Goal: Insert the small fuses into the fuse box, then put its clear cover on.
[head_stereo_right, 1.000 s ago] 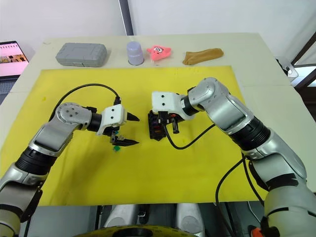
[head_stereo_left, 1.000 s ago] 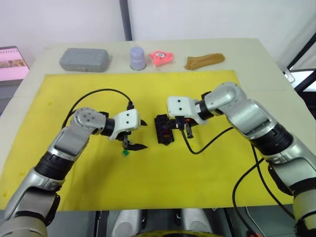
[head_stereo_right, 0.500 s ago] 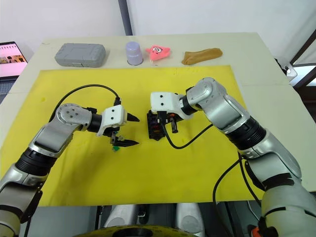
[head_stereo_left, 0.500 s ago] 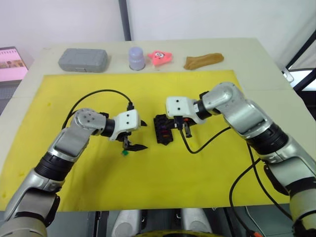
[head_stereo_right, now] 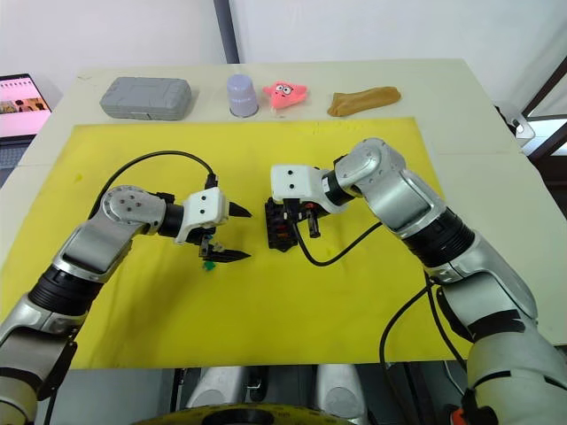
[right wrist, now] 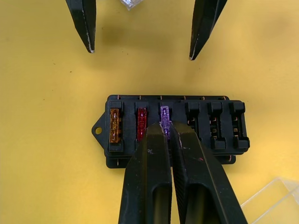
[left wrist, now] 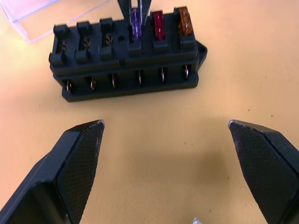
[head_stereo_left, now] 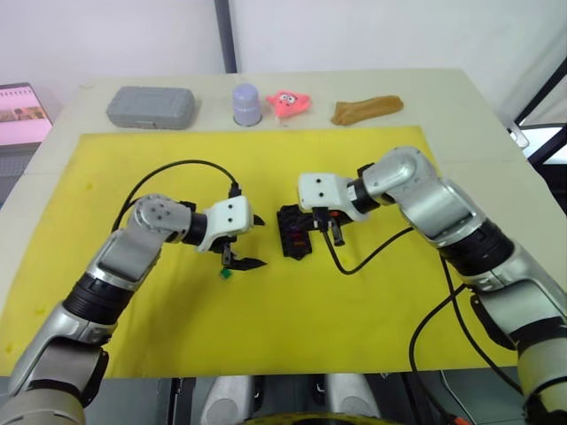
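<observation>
Your right gripper (right wrist: 166, 133) is pinched on the purple fuse (right wrist: 164, 113), seated in the third slot of the fuse box (right wrist: 171, 129) at the middle of the yellow mat (head_stereo_left: 354, 301), beside the red fuse (right wrist: 141, 122) and tan fuse (right wrist: 114, 126). Your left gripper (left wrist: 166, 140) hangs released just beside the box, and the clear cover (left wrist: 37, 11) lies on the box's far side.

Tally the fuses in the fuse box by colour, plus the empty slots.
Tan fuse: 1
Red fuse: 1
Purple fuse, pinched by the right gripper fingers: 1
Empty slots: 3
Total in the fuse box: 3 fuses, 6 slots.

Left claw (head_stereo_left: 251, 241) agape, right claw (right wrist: 167, 132) pinched.
</observation>
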`<state>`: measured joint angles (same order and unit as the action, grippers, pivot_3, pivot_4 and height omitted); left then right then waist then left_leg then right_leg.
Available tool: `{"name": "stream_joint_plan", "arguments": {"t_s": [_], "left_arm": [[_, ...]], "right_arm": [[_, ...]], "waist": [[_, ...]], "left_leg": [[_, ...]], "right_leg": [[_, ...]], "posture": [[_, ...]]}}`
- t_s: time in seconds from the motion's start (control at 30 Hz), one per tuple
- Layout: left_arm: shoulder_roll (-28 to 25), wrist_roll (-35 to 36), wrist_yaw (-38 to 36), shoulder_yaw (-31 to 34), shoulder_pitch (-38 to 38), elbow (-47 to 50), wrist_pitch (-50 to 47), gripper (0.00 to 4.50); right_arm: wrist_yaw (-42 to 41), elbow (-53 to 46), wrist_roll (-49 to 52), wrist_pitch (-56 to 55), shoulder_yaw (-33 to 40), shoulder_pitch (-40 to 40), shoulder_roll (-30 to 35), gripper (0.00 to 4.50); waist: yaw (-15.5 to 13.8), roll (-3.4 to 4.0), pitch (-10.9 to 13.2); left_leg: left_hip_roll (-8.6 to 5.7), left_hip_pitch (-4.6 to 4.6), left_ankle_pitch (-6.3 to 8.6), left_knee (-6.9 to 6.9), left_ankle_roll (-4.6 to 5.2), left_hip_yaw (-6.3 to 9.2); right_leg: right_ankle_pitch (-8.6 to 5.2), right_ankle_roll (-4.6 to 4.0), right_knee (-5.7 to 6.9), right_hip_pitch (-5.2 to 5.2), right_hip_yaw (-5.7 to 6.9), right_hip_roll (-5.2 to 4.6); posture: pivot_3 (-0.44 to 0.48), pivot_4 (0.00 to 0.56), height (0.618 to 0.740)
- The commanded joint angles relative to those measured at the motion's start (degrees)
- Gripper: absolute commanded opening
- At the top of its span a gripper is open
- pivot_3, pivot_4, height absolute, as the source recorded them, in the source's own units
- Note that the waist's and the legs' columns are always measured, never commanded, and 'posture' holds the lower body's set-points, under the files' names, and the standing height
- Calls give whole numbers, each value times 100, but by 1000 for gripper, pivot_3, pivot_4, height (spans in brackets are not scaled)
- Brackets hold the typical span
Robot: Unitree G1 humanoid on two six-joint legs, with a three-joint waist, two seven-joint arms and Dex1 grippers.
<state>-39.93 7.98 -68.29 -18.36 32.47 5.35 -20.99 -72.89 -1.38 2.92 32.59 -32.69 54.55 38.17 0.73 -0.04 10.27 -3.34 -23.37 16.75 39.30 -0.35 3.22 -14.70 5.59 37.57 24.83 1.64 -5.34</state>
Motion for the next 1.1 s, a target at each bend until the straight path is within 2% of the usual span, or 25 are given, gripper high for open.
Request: {"name": "stream_joint_plan", "arguments": {"t_s": [0.03,0.27,0.9,1.1], "left_arm": [[-4,39,38,130,47,195,-17,4472],[-7,52,74,136,-3,274,-64,4472],[5,37,131,119,-37,297,-92,4472],[18,33,131,121,-22,266,-59,4500]], "right_arm": [[-13,205,-133,-149,103,67,-100,0],[-10,638,-310,-393,56,48,-243,0],[-325,639,-462,-168,44,121,-367,0],[-270,678,-534,-142,122,189,-450,2386]], "waist": [[1,0,0],[8,-1,-2],[5,-2,-4],[-1,-2,-4]], "left_leg": [[0,1,0,0,0,0],[0,6,-3,0,-4,0],[0,14,-5,0,-9,0],[-1,13,-5,0,-9,1]], "right_leg": [[0,0,0,0,0,0],[0,0,3,-4,0,1],[0,0,16,-6,-2,1],[0,0,16,-5,-2,0]], "posture": [[0,150,731],[0,150,731],[0,150,731],[0,150,731]]}}
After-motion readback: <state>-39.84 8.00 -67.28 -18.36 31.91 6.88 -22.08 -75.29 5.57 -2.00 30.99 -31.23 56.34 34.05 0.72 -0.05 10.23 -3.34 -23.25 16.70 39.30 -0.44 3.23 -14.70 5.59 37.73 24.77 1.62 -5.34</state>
